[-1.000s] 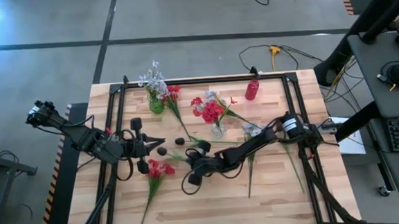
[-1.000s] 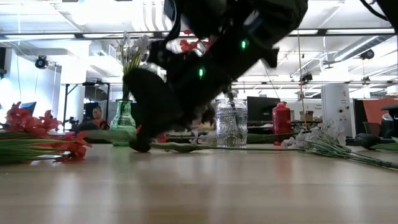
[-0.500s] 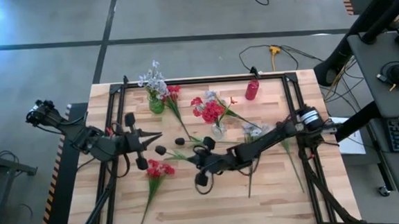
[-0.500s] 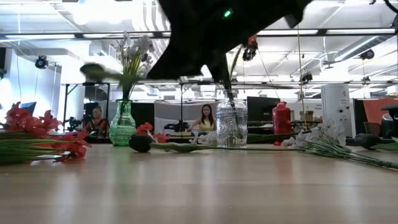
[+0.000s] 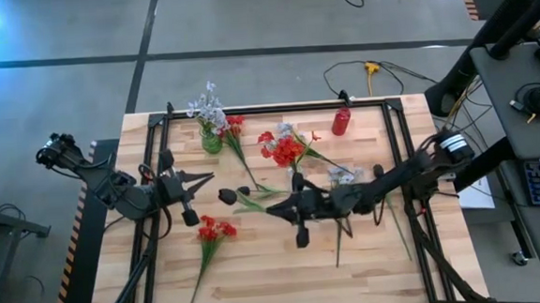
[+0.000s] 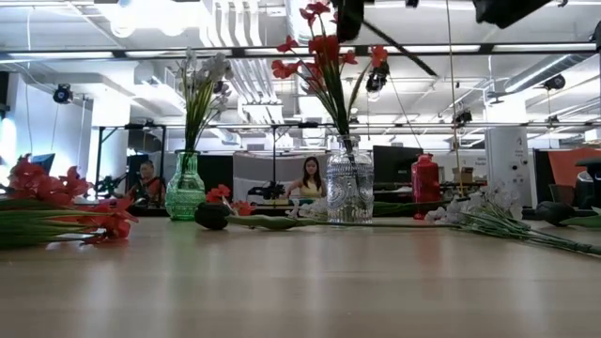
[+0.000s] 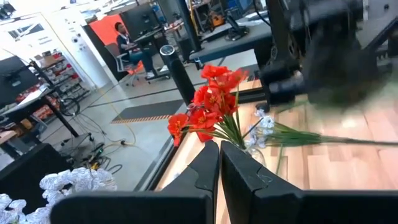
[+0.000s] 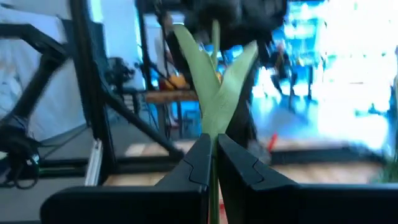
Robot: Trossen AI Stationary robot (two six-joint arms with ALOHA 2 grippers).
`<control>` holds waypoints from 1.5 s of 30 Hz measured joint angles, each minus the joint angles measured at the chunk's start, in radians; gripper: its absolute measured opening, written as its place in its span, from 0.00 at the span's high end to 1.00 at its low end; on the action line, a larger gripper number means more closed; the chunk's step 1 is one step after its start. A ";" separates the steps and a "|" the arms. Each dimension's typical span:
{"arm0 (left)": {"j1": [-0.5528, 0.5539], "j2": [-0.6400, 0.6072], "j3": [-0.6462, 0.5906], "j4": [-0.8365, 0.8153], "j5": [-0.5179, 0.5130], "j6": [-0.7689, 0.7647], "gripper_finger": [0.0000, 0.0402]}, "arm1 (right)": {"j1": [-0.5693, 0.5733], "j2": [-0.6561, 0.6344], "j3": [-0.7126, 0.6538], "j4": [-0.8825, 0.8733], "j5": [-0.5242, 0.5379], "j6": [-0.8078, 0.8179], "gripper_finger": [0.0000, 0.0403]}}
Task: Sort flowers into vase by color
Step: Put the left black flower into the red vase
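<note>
High view: right gripper (image 5: 275,208) at table centre, clamped on a dark-blossomed flower (image 5: 238,199) held above the wood. Left gripper (image 5: 206,183) waits at left, fingers together, holding nothing. A red spray (image 5: 211,236) lies near the front; a pale spray (image 5: 340,189) lies under the right arm.

Low view: green vase (image 6: 186,187) holds pale blossoms; clear vase (image 6: 349,192) holds red ones.

Left wrist view: fingers (image 7: 208,168) pressed shut.

Right wrist view: fingers (image 8: 203,155) pinch the green stem (image 8: 214,87).
</note>
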 joint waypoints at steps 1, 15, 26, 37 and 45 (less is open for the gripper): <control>0.000 0.001 0.000 0.001 0.000 0.001 1.00 | -0.001 -0.020 0.000 0.000 -0.007 -0.028 0.97; 0.003 0.008 -0.002 0.000 -0.022 0.011 1.00 | -0.174 -0.270 -0.108 0.153 -0.018 -0.393 0.97; 0.003 0.010 -0.002 0.001 -0.025 0.030 1.00 | -0.474 -0.368 -0.174 0.300 0.012 -0.500 0.97; 0.004 0.016 -0.005 0.001 -0.025 0.052 1.00 | -0.901 -0.310 -0.302 0.382 -0.063 -0.145 0.97; 0.005 0.020 -0.005 0.002 -0.027 0.056 1.00 | -1.014 -0.209 -0.304 0.469 -0.065 -0.149 0.97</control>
